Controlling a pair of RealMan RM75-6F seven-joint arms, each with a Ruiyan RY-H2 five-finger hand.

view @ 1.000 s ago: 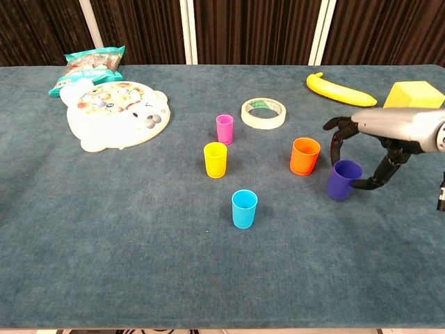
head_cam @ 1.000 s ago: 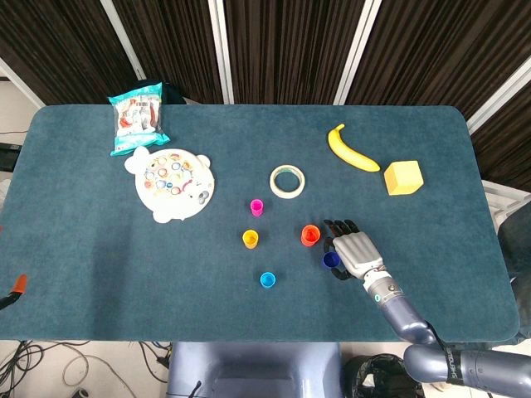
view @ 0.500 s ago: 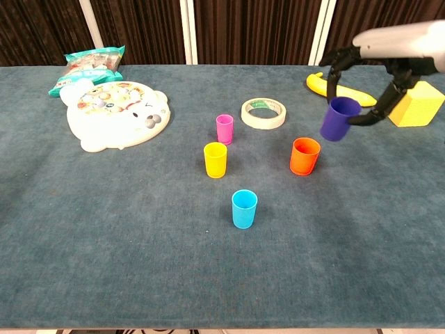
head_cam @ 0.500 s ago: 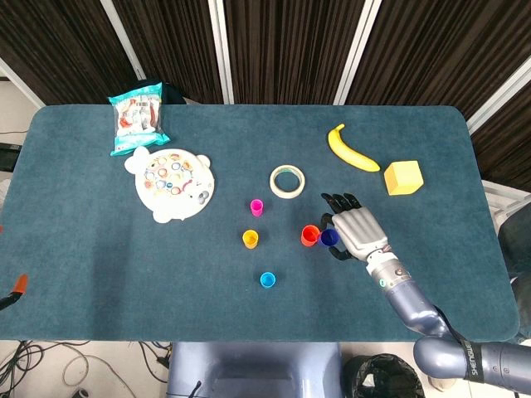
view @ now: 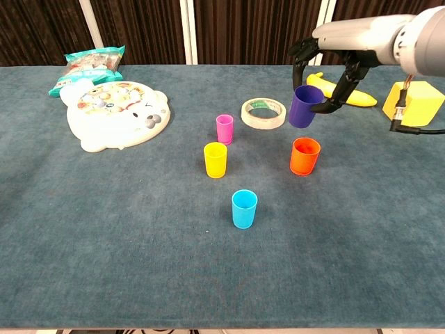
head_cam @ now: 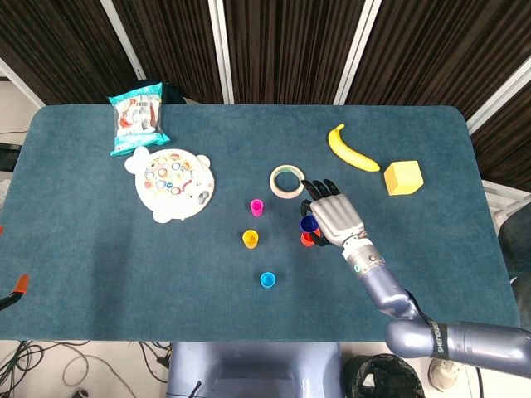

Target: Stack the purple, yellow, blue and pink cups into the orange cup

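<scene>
The right hand [view: 327, 76] grasps the small purple plastic cup [view: 304, 106], dark fingers [view: 300, 61] on its far side and the thumb on its right side. The cup is in the air, mouth up and long axis close to vertical, tipped slightly. In the chest view it hangs just above and slightly left of the small orange plastic cup [view: 304, 156]; in the head view the purple cup [head_cam: 308, 224] overlaps the orange cup [head_cam: 308, 239], most of which is hidden by the right hand [head_cam: 332, 217].

The orange cup stands upright, mouth up, on the dark teal felt tabletop [view: 104, 229], a little right of its middle. The small yellow plastic cup [view: 215, 159] stands upright to its left, near the tabletop's centre. The small pink plastic cup [view: 224, 129] stands upright just beyond the yellow one, toward the far edge. The small blue plastic cup [view: 244, 209] stands upright nearer the front edge, between the yellow and orange cups. All are apart from one another.

A roll of pale tape [view: 263, 113] lies flat beyond the orange cup. A yellow banana [head_cam: 350, 149] and a yellow foam cube [head_cam: 403, 177] lie toward the far right corner. A white bear-shaped tray [view: 115, 115] with coloured dots and a teal snack bag [head_cam: 138, 117] sit toward the far left corner; the bag's printing is too small to read.

The left hand is out of the chest view and only partly in the head view, at its far left edge.
</scene>
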